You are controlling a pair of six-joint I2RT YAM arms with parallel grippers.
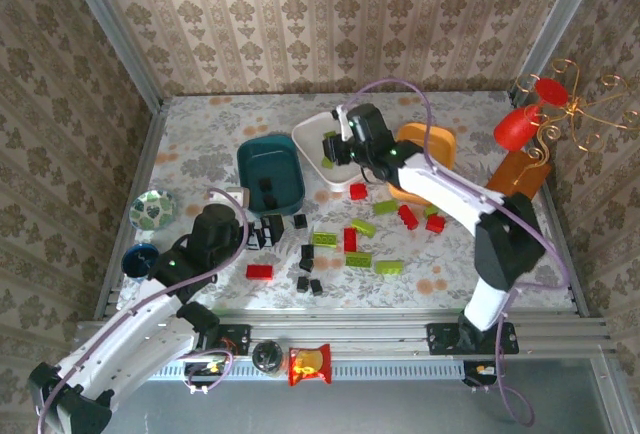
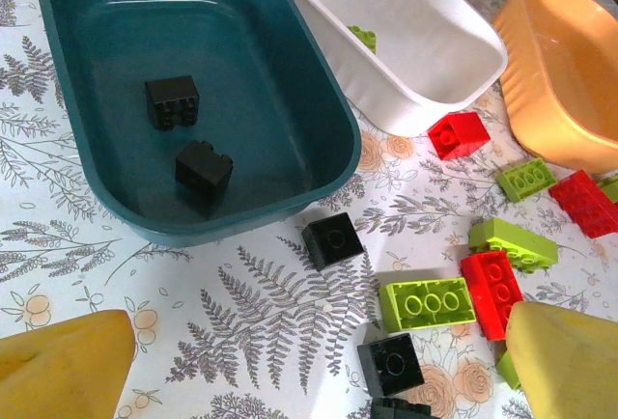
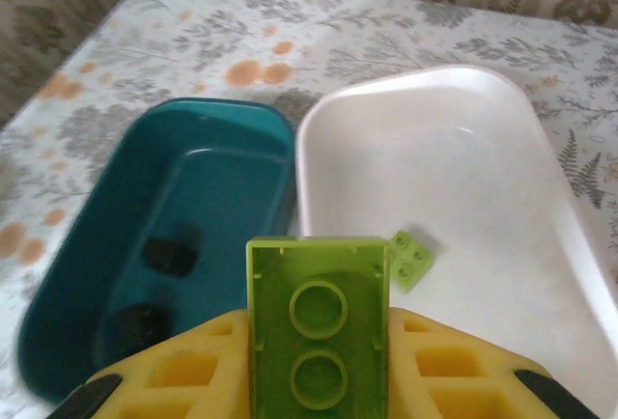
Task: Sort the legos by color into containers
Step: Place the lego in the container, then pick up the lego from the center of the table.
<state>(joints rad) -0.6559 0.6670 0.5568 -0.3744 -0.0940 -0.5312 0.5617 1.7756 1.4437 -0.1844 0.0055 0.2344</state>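
My right gripper (image 1: 336, 146) hovers over the white tub (image 1: 310, 136), shut on a lime green brick (image 3: 319, 332) seen from its hollow underside. Below it a small lime plate (image 3: 412, 259) lies in the white tub (image 3: 454, 149). The teal tub (image 3: 227, 173) holds two black bricks (image 2: 172, 100) (image 2: 204, 166). The orange tub (image 1: 443, 140) stands to the right. My left gripper (image 2: 319, 366) is open well above the table, with black bricks (image 2: 332, 240) (image 2: 390, 363) ahead of its yellow fingers (image 2: 63, 366). Red, lime and black bricks (image 1: 350, 239) lie scattered in front of the tubs.
A patterned bowl (image 1: 152, 209) and a blue object (image 1: 138, 259) sit at the left edge. An amber box (image 1: 520, 179) with a red ornament (image 1: 518, 126) stands at the right. A snack packet (image 1: 309, 364) lies on the front rail. Patterned walls close in three sides.
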